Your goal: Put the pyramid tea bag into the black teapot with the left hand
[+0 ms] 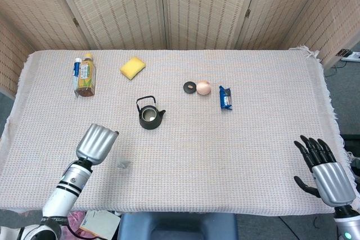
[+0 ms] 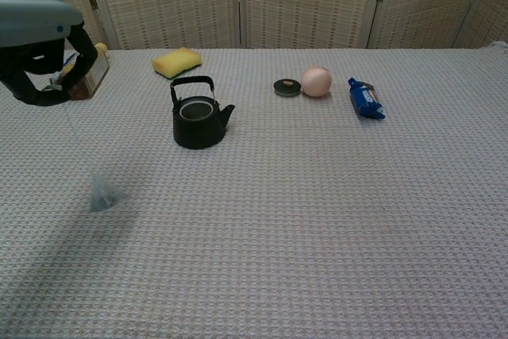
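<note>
Hanging by its string, the pyramid tea bag (image 2: 102,194) is being held by the pinching left hand (image 2: 44,57), dangling low, left of the black teapot (image 2: 198,114). Next, carrying it over the opening is being called for. The right hand (image 1: 324,171) is idling, fingers spread.

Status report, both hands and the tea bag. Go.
Left hand raised, pinching the string. Tea bag dangling, short of black teapot. Right hand open. Path clear.
</note>
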Motion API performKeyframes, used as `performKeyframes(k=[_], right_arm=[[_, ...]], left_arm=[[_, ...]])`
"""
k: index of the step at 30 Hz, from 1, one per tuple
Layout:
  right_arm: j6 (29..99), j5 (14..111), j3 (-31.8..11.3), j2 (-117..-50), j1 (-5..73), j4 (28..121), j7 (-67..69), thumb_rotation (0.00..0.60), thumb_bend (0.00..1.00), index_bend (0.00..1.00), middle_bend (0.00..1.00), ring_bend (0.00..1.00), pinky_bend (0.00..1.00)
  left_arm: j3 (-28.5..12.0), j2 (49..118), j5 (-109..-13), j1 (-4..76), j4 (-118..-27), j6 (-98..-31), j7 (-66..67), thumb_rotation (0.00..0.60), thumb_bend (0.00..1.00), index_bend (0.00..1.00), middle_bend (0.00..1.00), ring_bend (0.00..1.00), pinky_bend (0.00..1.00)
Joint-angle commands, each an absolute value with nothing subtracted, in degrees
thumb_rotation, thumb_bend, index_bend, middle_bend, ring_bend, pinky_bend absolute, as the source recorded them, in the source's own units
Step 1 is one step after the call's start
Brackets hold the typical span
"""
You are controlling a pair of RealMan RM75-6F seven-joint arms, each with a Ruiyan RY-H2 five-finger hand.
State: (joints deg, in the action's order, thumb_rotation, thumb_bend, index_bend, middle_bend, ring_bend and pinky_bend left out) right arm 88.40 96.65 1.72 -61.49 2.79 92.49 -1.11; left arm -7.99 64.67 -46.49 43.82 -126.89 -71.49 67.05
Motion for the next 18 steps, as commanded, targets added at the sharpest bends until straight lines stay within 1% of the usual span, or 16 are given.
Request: performKeyframes(k=[1, 12, 18], right_arm=[[88.2, 96.3, 1.6, -61.4, 2.9, 92.4, -0.9, 0.600, 0.18, 0.00, 0.00, 0.00, 0.00], [87.2, 95.1, 1.1, -61.4, 3.2, 92.5, -0.7, 0.600, 0.18, 0.00, 0.00, 0.00, 0.00], [86.8, 94.3, 0.9, -61.3, 3.2, 92.7, -0.7, 0.600, 0.18, 0.00, 0.00, 0.00, 0.00]], left_arm=[[-9.8, 64.7, -42.4, 47.1, -129.2, -73.7, 70.4, 0.600, 0.54, 0.72, 1.00, 0.92, 0.92], [-14.0, 66.1, -34.0, 56.4, -133.6, -81.2, 79.4, 0.600, 0.54, 0.72, 1.00, 0.92, 0.92], [-16.4, 67.0, -29.3, 61.0, -133.1, -82.9, 81.3, 0.600, 0.53, 0.72, 1.00, 0.92, 0.92]])
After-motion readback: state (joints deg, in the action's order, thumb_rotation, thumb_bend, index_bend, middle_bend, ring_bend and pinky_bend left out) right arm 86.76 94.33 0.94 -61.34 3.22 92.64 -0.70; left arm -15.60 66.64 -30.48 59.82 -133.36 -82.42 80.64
